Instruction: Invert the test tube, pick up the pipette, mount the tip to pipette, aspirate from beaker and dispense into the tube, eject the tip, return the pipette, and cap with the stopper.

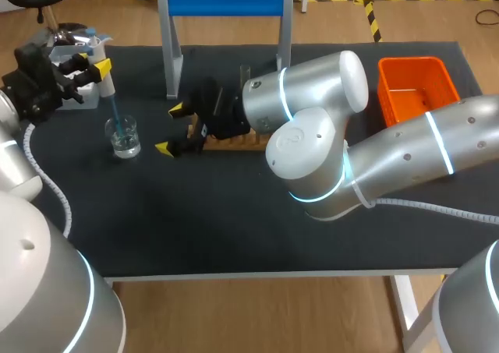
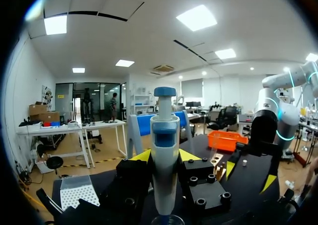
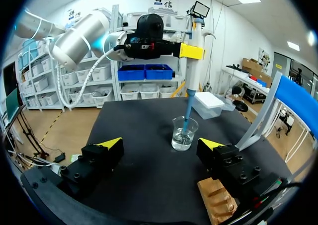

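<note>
Aspiration is in hand: our left hand (image 1: 93, 65) grips the pipette (image 1: 105, 80) upright, its tip (image 1: 114, 110) dipped in the beaker (image 1: 123, 137) on the worktop (image 1: 234, 228). Our right hand (image 1: 171, 128) hangs released, empty, beside the rack (image 1: 234, 142). Next, we reckon, comes a straight lift out, pipette kept vertical.

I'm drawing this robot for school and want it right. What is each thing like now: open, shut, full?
pipette: upright, tip down inside the beaker.
beaker: upright, clear liquid in it.
left gripper: shut on the pipette.
right gripper: open, holding nothing.
</note>
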